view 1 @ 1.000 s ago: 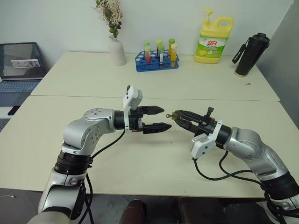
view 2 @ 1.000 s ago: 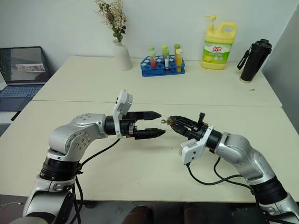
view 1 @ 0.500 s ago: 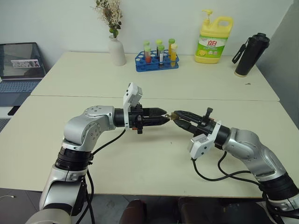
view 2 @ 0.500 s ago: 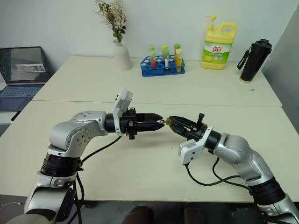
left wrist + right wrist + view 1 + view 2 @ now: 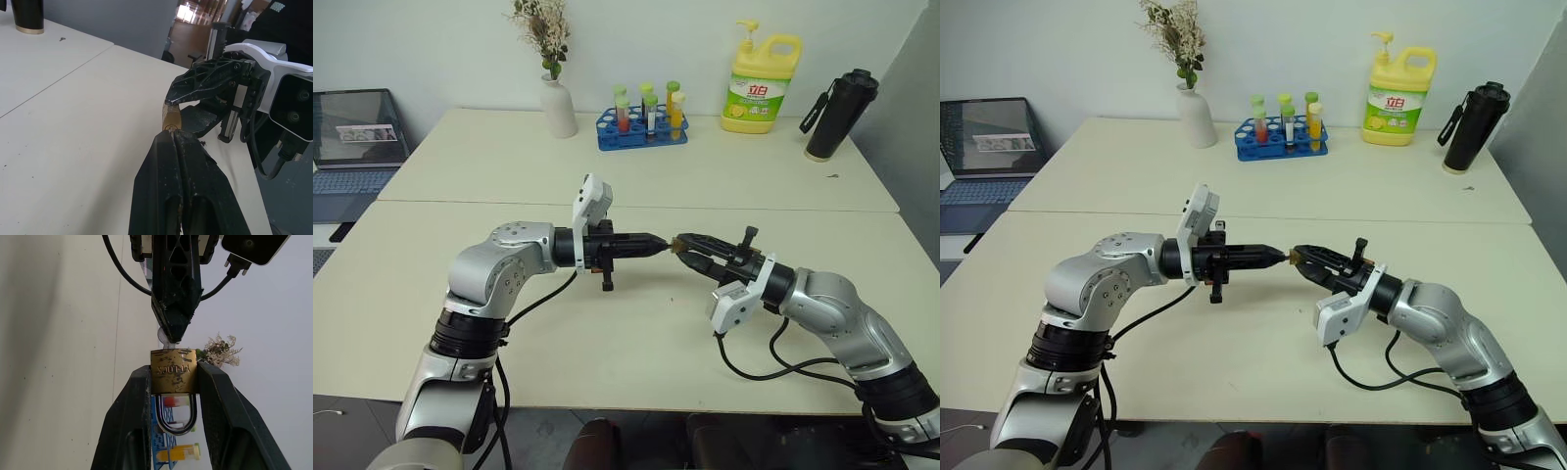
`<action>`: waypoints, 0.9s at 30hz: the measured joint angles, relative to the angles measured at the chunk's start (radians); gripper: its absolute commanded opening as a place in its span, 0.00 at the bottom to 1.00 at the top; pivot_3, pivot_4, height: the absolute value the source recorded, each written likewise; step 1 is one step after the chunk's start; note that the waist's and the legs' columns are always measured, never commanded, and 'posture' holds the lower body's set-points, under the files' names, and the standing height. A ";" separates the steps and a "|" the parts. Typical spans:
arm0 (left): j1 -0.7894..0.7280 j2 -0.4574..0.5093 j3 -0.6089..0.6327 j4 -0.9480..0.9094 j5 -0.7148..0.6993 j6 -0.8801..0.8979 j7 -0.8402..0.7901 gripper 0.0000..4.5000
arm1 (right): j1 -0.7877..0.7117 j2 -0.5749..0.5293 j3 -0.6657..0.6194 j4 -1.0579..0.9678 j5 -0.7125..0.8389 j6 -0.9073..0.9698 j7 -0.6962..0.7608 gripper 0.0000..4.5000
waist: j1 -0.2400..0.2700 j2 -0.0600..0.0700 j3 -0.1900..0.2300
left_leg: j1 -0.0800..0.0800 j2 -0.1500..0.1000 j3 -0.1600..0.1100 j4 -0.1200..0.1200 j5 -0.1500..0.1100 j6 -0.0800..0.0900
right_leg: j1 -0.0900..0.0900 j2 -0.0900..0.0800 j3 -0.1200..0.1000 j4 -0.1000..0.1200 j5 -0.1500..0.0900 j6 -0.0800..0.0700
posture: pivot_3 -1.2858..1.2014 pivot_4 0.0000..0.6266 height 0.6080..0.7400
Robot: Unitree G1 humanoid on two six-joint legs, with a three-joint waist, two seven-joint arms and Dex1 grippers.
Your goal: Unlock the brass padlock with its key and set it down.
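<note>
**Left hand clamps down on the key at the lock's base**

Left hand (image 5: 658, 242) is what has changed for us: a second ago its two black fingers stood wide apart in front of the lock, and now they are pressed together, tips meeting at the underside of the small golden-yellow brass padlock with the thin silvery shackle (image 5: 173, 371). In the right wrist view we see a sliver of the little silvery metal key (image 5: 164, 338) caught at those fingertips, right where it enters the padlock body. We cannot tell how deep the key sits in the keyway.

Our right hand (image 5: 683, 243) has not moved. It holds the padlock by its two flat sides, fingers partly spread to the width of the body, the shackle loop hanging back between them. The lock is held up in the air over the near pale cream counter (image 5: 636, 343), between the two hands and clear of the surface.

We judge the gripping step done and the turn of the key to come next. The shackle looks seated, so we take the padlock as not yet unlocked. A slip of the thin key between the fingertips seems the main risk.
</note>
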 measured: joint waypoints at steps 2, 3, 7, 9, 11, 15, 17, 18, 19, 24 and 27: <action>0.003 0.001 -0.004 0.000 0.003 -0.013 -0.004 0.00 | 0.000 0.001 0.000 0.001 0.003 -0.002 0.000 0.21 | 0.000 0.000 0.000 | 0.000 0.000 0.000 0.000 0.000 0.000 | 0.000 0.000 0.000 0.000 0.000 0.000 | 0.52 0.24 1.00; 0.004 0.001 -0.004 0.000 0.004 -0.017 -0.007 0.00 | 0.000 0.001 0.000 0.001 0.005 -0.004 0.001 0.21 | 0.000 0.000 0.000 | 0.000 0.000 0.000 0.000 0.000 0.000 | 0.000 0.000 0.000 0.000 0.000 0.000 | 0.52 0.24 1.00; 0.014 0.013 -0.019 -0.003 0.029 -0.069 -0.029 0.00 | 0.000 0.007 0.001 0.001 0.009 -0.013 0.003 0.21 | 0.000 0.000 0.000 | 0.000 0.000 0.000 0.000 0.000 0.000 | 0.000 0.000 0.000 0.000 0.000 0.000 | 0.52 0.24 1.00; 0.015 0.023 -0.028 -0.005 0.052 -0.124 -0.049 0.00 | 0.000 0.010 0.001 0.002 0.022 -0.014 0.005 0.21 | 0.000 0.000 0.000 | 0.000 0.000 0.000 0.000 0.000 0.000 | 0.000 0.000 0.000 0.000 0.000 0.000 | 0.52 0.24 1.00; 0.018 0.029 -0.036 -0.005 0.072 -0.162 -0.064 0.00 | 0.000 0.016 0.001 0.002 0.035 -0.015 0.005 0.21 | 0.000 0.000 0.000 | 0.000 0.000 0.000 0.000 0.000 0.000 | 0.000 0.000 0.000 0.000 0.000 0.000 | 0.52 0.24 1.00; 0.024 0.029 -0.045 -0.002 0.092 -0.196 -0.076 0.00 | 0.000 0.019 0.001 0.002 0.041 -0.021 0.005 0.21 | 0.000 0.000 0.000 | 0.000 0.000 0.000 0.000 0.000 0.000 | 0.000 0.000 0.000 0.000 0.000 0.000 | 0.52 0.24 1.00; 0.026 0.026 -0.047 0.002 0.110 -0.226 -0.080 0.00 | 0.000 0.019 0.000 0.004 0.041 -0.023 0.005 0.21 | 0.000 0.000 0.000 | 0.000 0.000 0.000 0.000 0.000 0.000 | 0.000 0.000 0.000 0.000 0.000 0.000 | 0.52 0.24 1.00; 0.026 0.023 -0.049 0.007 0.119 -0.245 -0.082 0.00 | 0.000 0.018 -0.001 0.005 0.042 -0.024 0.005 0.21 | 0.000 0.000 0.000 | 0.000 0.000 0.000 0.000 0.000 0.000 | 0.000 0.000 0.000 0.000 0.000 0.000 | 0.52 0.24 1.00; 0.026 0.022 -0.051 0.010 0.124 -0.256 -0.083 0.00 | 0.000 0.018 -0.001 0.006 0.042 -0.024 0.005 0.21 | 0.000 0.000 0.000 | 0.000 0.000 0.000 0.000 0.000 0.000 | 0.000 0.000 0.000 0.000 0.000 0.000 | 0.52 0.24 1.00; 0.029 0.018 -0.053 0.016 0.133 -0.281 -0.084 0.00 | 0.000 0.018 -0.003 0.008 0.043 -0.025 0.005 0.21 | 0.000 0.000 0.000 | 0.000 0.000 0.000 0.000 0.000 0.001 | 0.000 0.000 0.000 0.000 0.000 0.000 | 0.52 0.24 1.00; 0.031 0.019 -0.053 0.021 0.129 -0.274 -0.084 0.00 | 0.000 0.017 -0.003 0.008 0.043 -0.027 0.005 0.21 | 0.000 0.000 0.000 | 0.000 0.000 0.000 0.000 0.000 0.001 | 0.000 0.000 0.000 0.000 0.000 0.000 | 0.52 0.24 1.00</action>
